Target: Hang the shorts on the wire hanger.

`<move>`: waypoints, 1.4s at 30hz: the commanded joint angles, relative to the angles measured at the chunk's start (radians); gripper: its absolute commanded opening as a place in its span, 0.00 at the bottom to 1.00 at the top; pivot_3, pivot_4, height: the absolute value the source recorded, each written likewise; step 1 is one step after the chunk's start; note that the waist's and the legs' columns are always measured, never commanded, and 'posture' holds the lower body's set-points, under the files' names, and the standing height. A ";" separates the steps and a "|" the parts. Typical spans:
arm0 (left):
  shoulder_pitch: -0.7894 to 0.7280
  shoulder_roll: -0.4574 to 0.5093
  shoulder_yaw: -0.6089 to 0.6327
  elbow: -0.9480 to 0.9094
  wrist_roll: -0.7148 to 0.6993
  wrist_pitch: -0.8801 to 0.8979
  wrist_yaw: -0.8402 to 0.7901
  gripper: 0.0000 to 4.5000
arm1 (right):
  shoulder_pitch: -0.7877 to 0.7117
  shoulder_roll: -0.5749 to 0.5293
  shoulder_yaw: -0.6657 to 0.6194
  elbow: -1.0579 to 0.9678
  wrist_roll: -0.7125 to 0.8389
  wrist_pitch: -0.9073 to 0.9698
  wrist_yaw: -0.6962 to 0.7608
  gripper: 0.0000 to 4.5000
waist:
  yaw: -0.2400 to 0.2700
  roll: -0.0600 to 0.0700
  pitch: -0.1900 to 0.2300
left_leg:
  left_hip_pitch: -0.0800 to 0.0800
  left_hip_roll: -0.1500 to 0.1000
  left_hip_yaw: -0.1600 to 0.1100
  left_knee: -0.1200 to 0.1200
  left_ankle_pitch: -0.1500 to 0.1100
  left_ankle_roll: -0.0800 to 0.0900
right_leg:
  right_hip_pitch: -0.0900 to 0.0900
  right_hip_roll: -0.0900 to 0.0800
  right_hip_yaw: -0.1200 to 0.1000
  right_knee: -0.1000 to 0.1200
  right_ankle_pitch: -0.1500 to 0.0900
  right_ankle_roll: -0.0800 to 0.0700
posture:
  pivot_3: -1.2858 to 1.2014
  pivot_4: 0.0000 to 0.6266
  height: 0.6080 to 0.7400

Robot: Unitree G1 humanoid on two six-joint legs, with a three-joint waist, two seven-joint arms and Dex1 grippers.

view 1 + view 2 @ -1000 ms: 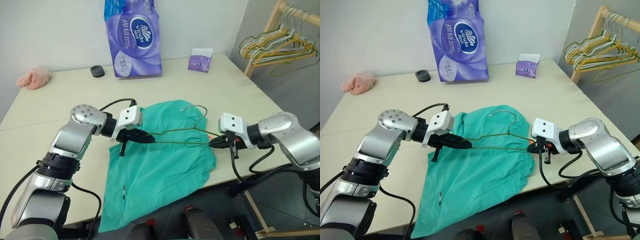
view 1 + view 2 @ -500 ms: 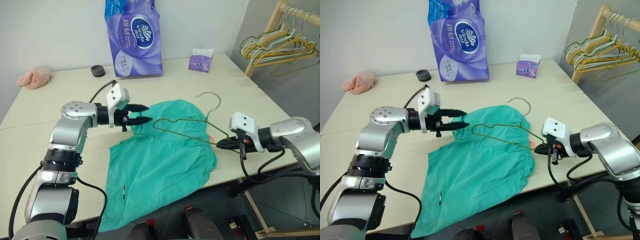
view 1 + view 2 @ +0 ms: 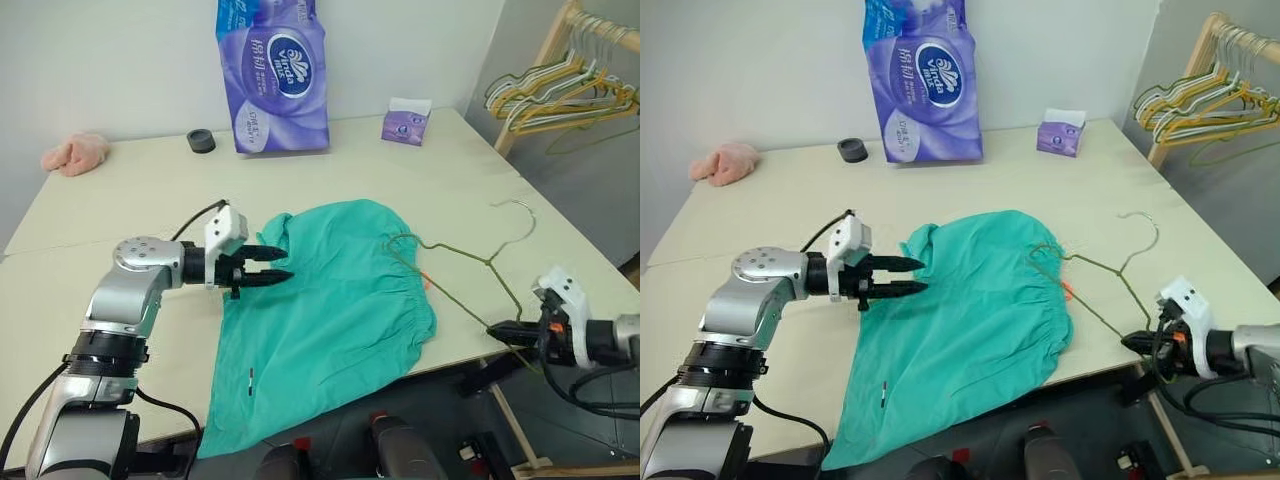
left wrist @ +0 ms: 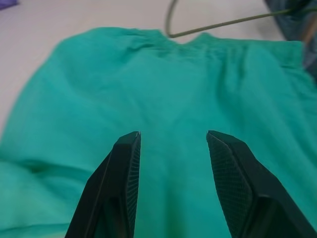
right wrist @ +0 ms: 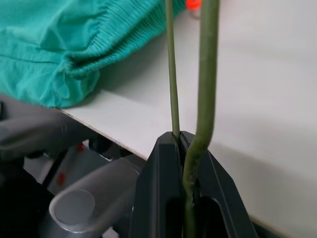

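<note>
Beneath your half-open, empty left gripper [image 4: 171, 144] lie the teal-green cloth shorts [image 3: 330, 310]; pinch one layer while your right gripper [image 5: 184, 141], clamped on the thin olive-green wire hanger [image 3: 470, 262], holds steady.

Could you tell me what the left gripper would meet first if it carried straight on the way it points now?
Most likely the shorts: the open left gripper points across the cloth, slightly downward, so it should touch fabric before the hanger beyond. Depth is hard to judge.
</note>
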 commanded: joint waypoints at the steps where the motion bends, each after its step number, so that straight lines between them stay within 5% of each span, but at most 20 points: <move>1: -0.003 0.010 -0.022 -0.049 -0.009 0.002 -0.027 0.49 | 0.025 0.022 -0.093 0.001 0.041 0.061 -0.057 0.00 | -0.001 0.000 0.000 | 0.000 0.000 0.000 0.000 0.000 0.000 | 0.000 0.000 0.000 0.000 0.000 0.000 | 0.40 0.18 1.00; 19: 0.102 0.020 -0.091 -0.130 0.005 -0.012 -0.031 0.49 | -0.059 -0.065 0.045 0.018 0.083 0.060 -0.064 0.00 | -0.010 0.000 0.001 | 0.000 0.000 0.001 0.000 0.000 0.000 | 0.000 0.002 0.001 -0.001 -0.003 0.005 | 0.40 0.20 1.00; 35: 0.121 0.017 -0.087 -0.113 0.018 -0.028 -0.012 0.49 | -0.065 -0.216 0.229 -0.115 -0.054 -0.191 -0.058 0.00 | -0.010 0.001 0.002 | 0.000 0.000 0.001 0.000 0.000 0.000 | 0.000 0.001 0.001 -0.002 -0.003 0.006 | 0.40 0.20 1.00; 42: 0.108 -0.005 -0.079 -0.102 0.005 -0.021 0.006 0.49 | -0.121 -0.123 0.204 -0.043 0.011 -0.084 -0.124 0.00 | -0.010 0.001 0.002 | 0.000 0.001 0.001 0.000 0.000 0.000 | 0.000 0.002 0.001 -0.002 -0.003 0.006 | 0.40 0.19 1.00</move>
